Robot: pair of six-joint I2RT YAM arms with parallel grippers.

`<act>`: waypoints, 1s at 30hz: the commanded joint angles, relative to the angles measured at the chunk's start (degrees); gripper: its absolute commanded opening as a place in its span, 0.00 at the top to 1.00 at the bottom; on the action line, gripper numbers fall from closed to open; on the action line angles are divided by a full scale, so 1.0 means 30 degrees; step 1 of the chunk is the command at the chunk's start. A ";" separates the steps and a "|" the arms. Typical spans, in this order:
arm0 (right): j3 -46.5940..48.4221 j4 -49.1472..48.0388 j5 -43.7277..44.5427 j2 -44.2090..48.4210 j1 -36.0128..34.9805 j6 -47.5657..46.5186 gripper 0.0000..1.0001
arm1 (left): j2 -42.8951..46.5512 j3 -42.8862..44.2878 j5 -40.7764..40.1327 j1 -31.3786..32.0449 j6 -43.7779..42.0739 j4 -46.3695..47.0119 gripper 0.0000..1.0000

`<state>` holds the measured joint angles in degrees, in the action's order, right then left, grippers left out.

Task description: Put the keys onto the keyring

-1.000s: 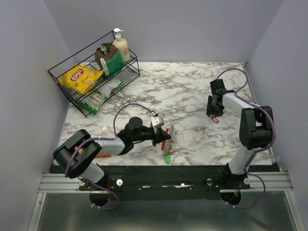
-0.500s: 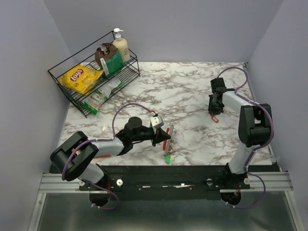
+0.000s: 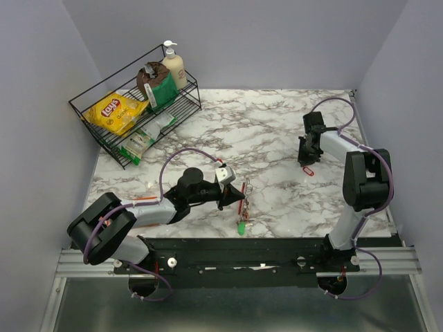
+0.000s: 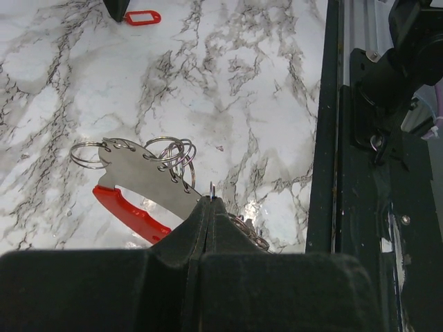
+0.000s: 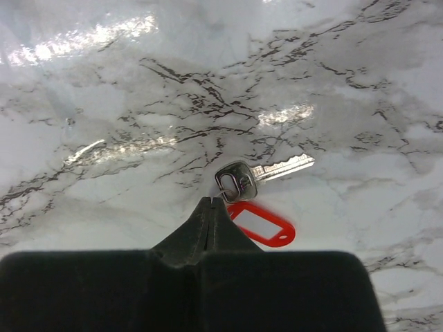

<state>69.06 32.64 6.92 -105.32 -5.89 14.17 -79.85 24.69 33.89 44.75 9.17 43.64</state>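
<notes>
The keyring (image 4: pixel 142 173), a silvery plate with a red curved loop (image 4: pixel 131 211) and several wire rings, hangs at my left gripper (image 4: pixel 210 199). That gripper is shut, with one thin ring poking out between its tips. In the top view the keyring (image 3: pixel 243 194) hangs near the front middle, with a green-tagged key (image 3: pixel 241 227) below it. My right gripper (image 5: pixel 211 202) is shut at the small ring joining a silvery key (image 5: pixel 243 179) to a red tag (image 5: pixel 263 223) on the marble. In the top view the right gripper (image 3: pixel 303 162) is at the right, with the red tag (image 3: pixel 309 171) beside it.
A black wire rack (image 3: pixel 90 117) at the back left holds a yellow chips bag (image 3: pixel 121 111), a lotion bottle (image 3: pixel 174 66) and other packets. An orange strip (image 3: pixel 144 199) lies by the left arm. The black base rail (image 4: pixel 360 173) runs along the table's near edge.
My right gripper has closed from half open to shut at the red-tagged key's ring. The left arm shifted slightly left, still holding the keyring.
</notes>
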 commanded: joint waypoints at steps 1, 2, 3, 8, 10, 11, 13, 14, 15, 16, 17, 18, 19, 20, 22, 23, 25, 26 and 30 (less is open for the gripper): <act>-0.0196 -0.0246 -0.1805 0.1118 -0.0174 -0.0418 0.99 | 0.0602 0.0033 -0.0602 0.0112 -0.0390 0.0249 1.00; -0.0255 -0.0217 -0.2156 0.1354 -0.0262 -0.0447 0.99 | 0.0602 0.0033 -0.0603 0.0112 -0.0390 0.0249 1.00; -0.0458 -0.0188 -0.2188 0.1559 -0.0466 -0.0447 0.99 | 0.0602 0.0033 -0.0632 0.0112 -0.0390 0.0249 1.00; -0.1455 -0.0158 -0.5021 0.2963 -0.1141 -0.0243 0.99 | 0.0573 0.0062 -0.0779 0.0141 -0.0361 0.0249 1.00; -0.2097 -0.0304 -0.6021 0.3492 -0.1492 -0.0096 0.99 | 0.0631 0.0062 -0.0837 0.0170 -0.0420 0.0191 1.00; -0.2275 -0.0421 -0.7158 0.3988 -0.1581 -0.0009 0.99 | 0.0632 0.0091 -0.0866 0.0171 -0.0420 0.0133 1.00; -0.2656 -0.0539 -0.8190 0.4343 -0.1727 0.0021 0.99 | 0.0661 0.0062 -0.0896 0.0171 -0.0478 0.0044 1.00; -0.2861 -0.0452 -0.8427 0.4460 -0.1757 0.0079 0.99 | 0.0719 0.0033 -0.0925 0.0229 -0.0449 0.0044 1.00; -0.2950 -0.0364 -0.8429 0.4519 -0.1757 0.0022 0.99 | 0.0720 0.0033 -0.0925 0.0200 -0.0449 0.0073 1.00; -0.3009 -0.0335 -0.8284 0.4549 -0.1757 -0.0037 0.99 | 0.0720 0.0004 -0.0954 0.0229 -0.0449 0.0044 1.00; -0.3125 -0.0363 -0.7876 0.4549 -0.1757 -0.0124 0.98 | 0.0720 0.0003 -0.0984 0.0229 -0.0478 0.0102 1.00; -0.3126 -0.0306 -0.7872 0.4375 -0.1728 -0.0212 0.91 | 0.0662 0.0003 -0.1013 0.0258 -0.0449 0.0103 1.00; -0.3097 -0.0305 -0.7959 0.4315 -0.1757 -0.0358 0.86 | 0.0603 0.0032 -0.1013 0.0258 -0.0449 0.0103 1.00; -0.3097 -0.0305 -0.8105 0.4315 -0.1728 -0.0388 0.80 | 0.0602 0.0062 -0.1013 0.0229 -0.0449 0.0103 1.00; -0.3126 -0.0480 -0.8223 0.4489 -0.1728 -0.0389 0.69 | 0.0573 0.0091 -0.0984 0.0287 -0.0420 0.0103 1.00; -0.3097 -0.0568 -0.8253 0.4607 -0.1728 -0.0389 0.66 | 0.0544 0.0120 -0.1013 0.0288 -0.0420 0.0074 1.00; -0.3185 -0.0715 -0.8253 0.4928 -0.1757 -0.0389 0.60 | 0.0631 0.0091 -0.1071 0.0288 -0.0390 0.0044 1.00; -0.3185 -0.0744 -0.8195 0.5017 -0.1757 -0.0447 0.59 | 0.0603 0.0091 -0.1101 0.0317 -0.0419 0.0044 1.00; -0.3156 -0.0599 -0.7698 0.5048 -0.2252 -0.0827 0.57 | 0.0544 0.0120 -0.1101 0.0317 -0.0420 0.0015 1.00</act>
<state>59.88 31.33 -16.21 -91.72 -11.31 13.28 -79.11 24.69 31.62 45.47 8.75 43.11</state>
